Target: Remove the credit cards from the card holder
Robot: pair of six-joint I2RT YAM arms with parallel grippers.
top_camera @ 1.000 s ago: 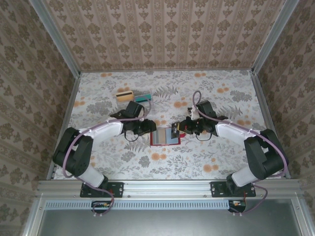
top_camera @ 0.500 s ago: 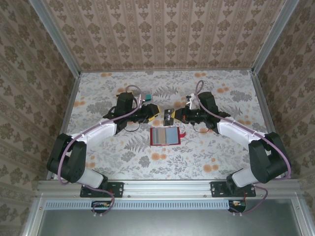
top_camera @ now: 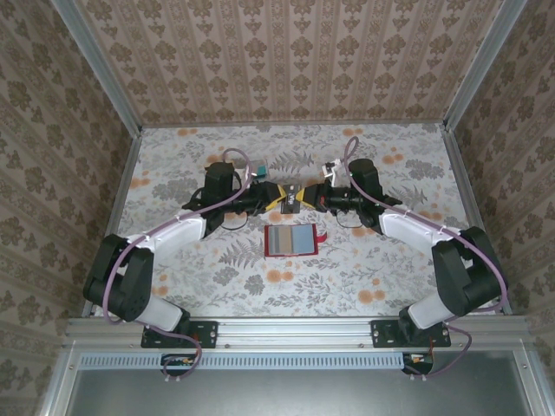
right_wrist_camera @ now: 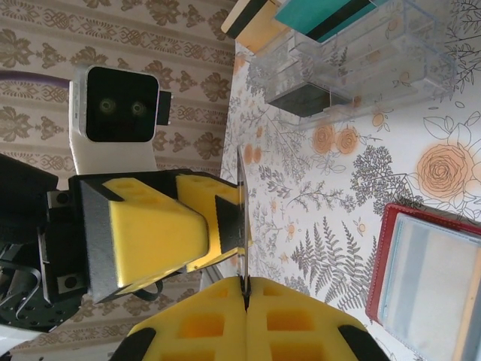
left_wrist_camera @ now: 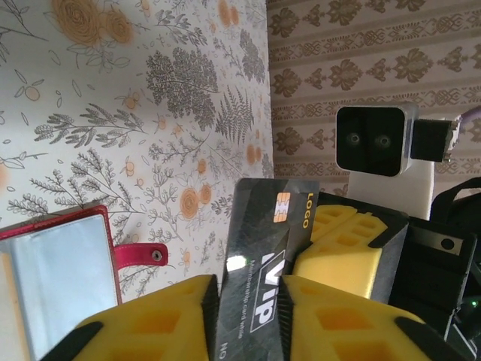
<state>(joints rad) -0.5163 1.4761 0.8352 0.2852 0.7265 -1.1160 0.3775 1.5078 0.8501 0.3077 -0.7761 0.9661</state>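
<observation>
Above the middle of the table (top_camera: 390,277), the black card (top_camera: 295,198) is pinched by the right claw alone. The left claw (left_wrist_camera: 248,284) is closing on one end, with its yellow fingers (left_wrist_camera: 150,323) still apart on either side of it. The right claw (right_wrist_camera: 245,289) is pressed tight on the opposite edge. The card is held clear of the tabletop, and its chip and white lettering are seen from the left wrist. Just nearer the arm bases, the red wallet (top_camera: 290,240) is laid open and flat, grey-blue inside up, with its small tab (top_camera: 322,237) pointing right. It is touched by neither claw. Farther back on the left, a clear tray (right_wrist_camera: 361,64) is seen, with the teal card (right_wrist_camera: 331,15) resting on it and the tan card (right_wrist_camera: 252,19) just beside it.
</observation>
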